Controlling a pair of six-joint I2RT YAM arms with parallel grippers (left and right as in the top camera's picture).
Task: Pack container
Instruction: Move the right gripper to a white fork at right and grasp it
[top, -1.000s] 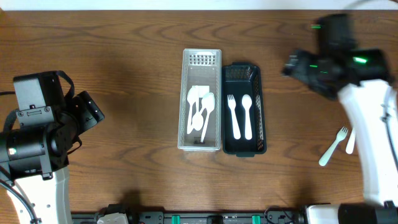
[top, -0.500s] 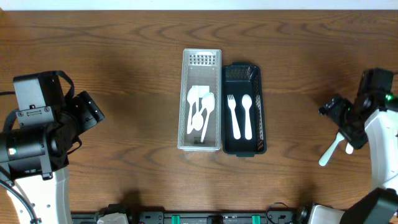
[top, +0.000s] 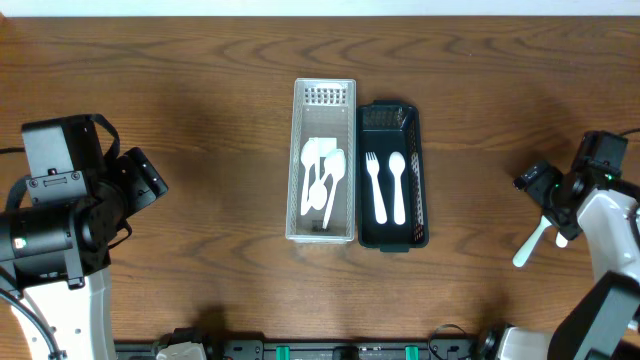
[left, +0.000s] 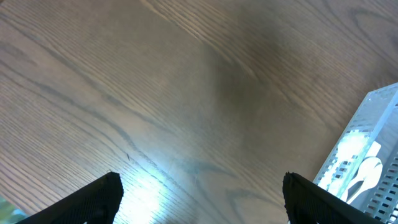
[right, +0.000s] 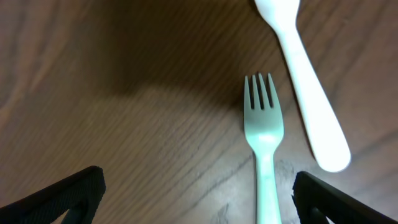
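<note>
Here the right end effector (right: 199, 198) hovers, spread wide, over the white plastic fork (right: 263, 140) lying flat beside a spoon (right: 305, 81) at the tabletop (right: 112, 149) right edge: light, stiff, slick, so probably best pinched across its slim handle.

Overhead looks straight down on the table (top: 200, 60); wrist views sit close, sharing its clear tray (left: 372, 134) and fork (right: 264, 134).
</note>
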